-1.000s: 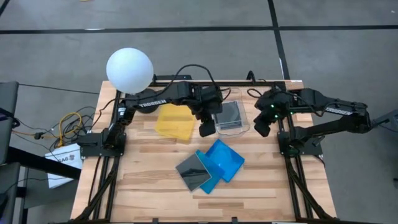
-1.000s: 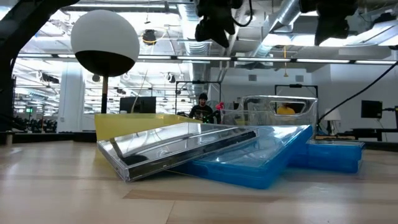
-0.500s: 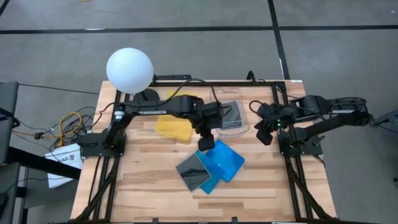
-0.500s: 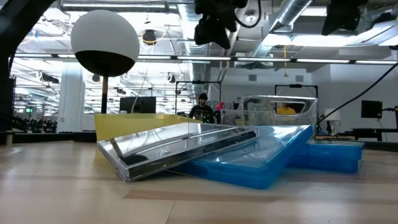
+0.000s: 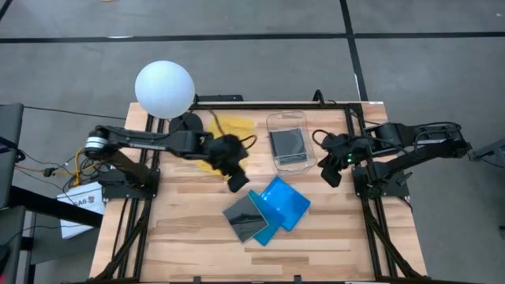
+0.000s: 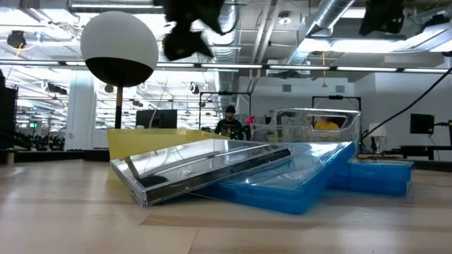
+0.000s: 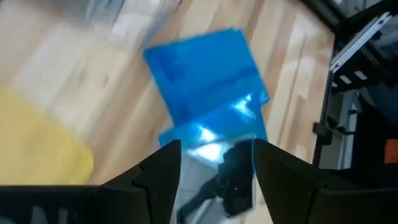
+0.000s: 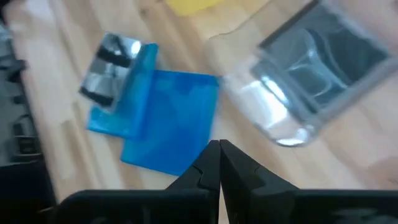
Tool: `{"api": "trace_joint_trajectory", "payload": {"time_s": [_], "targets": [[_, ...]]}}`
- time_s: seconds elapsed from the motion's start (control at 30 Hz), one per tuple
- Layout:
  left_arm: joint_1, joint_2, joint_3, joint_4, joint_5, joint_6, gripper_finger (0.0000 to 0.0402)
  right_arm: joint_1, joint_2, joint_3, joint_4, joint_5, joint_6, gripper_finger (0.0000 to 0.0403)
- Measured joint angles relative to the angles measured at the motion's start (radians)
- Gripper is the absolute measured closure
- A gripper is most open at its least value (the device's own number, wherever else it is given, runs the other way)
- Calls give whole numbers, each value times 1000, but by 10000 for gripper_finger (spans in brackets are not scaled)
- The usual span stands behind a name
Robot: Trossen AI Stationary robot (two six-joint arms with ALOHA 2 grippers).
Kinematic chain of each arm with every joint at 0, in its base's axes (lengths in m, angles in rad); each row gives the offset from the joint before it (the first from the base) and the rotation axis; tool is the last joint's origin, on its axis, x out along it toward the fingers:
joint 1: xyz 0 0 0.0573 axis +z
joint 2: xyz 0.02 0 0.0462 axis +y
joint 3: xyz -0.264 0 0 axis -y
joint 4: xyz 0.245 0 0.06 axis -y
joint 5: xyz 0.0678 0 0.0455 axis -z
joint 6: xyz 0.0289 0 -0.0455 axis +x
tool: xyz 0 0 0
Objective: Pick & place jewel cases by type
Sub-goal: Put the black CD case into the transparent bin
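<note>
Two robot arms above a wooden table (image 5: pixel 189 237) with stacked jewel cases.

Left gripper (image 5: pixel 237 183), part open and empty, hangs at ten o'clock from the blue jewel cases (image 5: pixel 280 203), grey jewel case (image 5: pixel 246 218) atop. Yellow tray (image 5: pixel 230 125) and clear container (image 5: pixel 288 142) behind; right gripper (image 5: pixel 331 173) pinched closed, at three o'clock.

No readable text, label, brand or number on jewel cases, containers or bench; markings too small or blurred.
</note>
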Motion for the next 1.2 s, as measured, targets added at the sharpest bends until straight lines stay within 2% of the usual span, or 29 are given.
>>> {"api": "trace_joint_trajectory", "payload": {"time_s": [0.13,0.3,0.6,0.87,1.2], "targets": [[-52,-77,-144,73,-4,-91,210,36,58,0,96,-51,54,403],[-123,-138,-293,199,-17,-166,210,94,130,0,203,-59,124,403],[-215,-157,-500,412,-20,-224,210,188,281,0,361,-59,312,403],[-245,-157,-612,481,-104,-196,210,257,413,0,523,-62,482,403],[-277,-137,-630,486,-185,-97,210,286,557,0,723,-63,559,403]]}}
